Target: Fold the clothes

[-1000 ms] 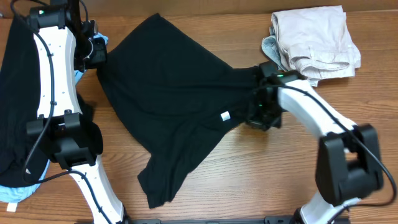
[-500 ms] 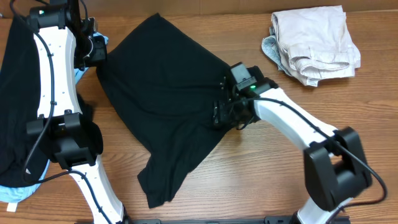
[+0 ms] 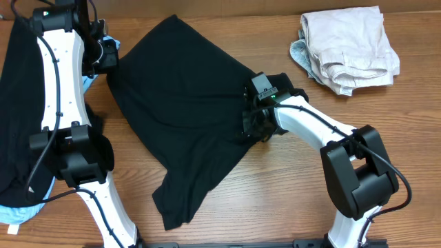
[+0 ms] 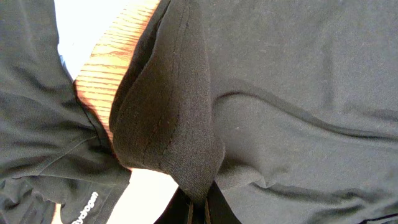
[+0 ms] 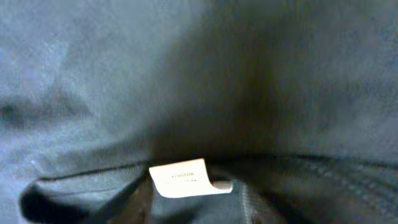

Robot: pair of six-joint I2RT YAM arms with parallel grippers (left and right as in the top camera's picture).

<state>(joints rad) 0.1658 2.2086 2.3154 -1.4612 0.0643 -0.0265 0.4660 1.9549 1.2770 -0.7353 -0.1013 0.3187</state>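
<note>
The black T-shirt (image 3: 182,117) lies spread between both grippers, one edge clamped in the left gripper (image 4: 199,210). The right gripper (image 3: 253,126) is pressed low on the hem, with the white tag (image 5: 180,177) just ahead of it. Its jaws are partly open. Both cloth layers should be gathered before closing.

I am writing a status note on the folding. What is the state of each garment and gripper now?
black T-shirt: spread on the table, creased, not yet folded up.
beige clothes: loosely folded pile, no gripper on it.
second black garment: loose, unfolded, under the left arm.
left gripper: shut on the black T-shirt's edge.
right gripper: low on the T-shirt's right edge; partly open.
</note>
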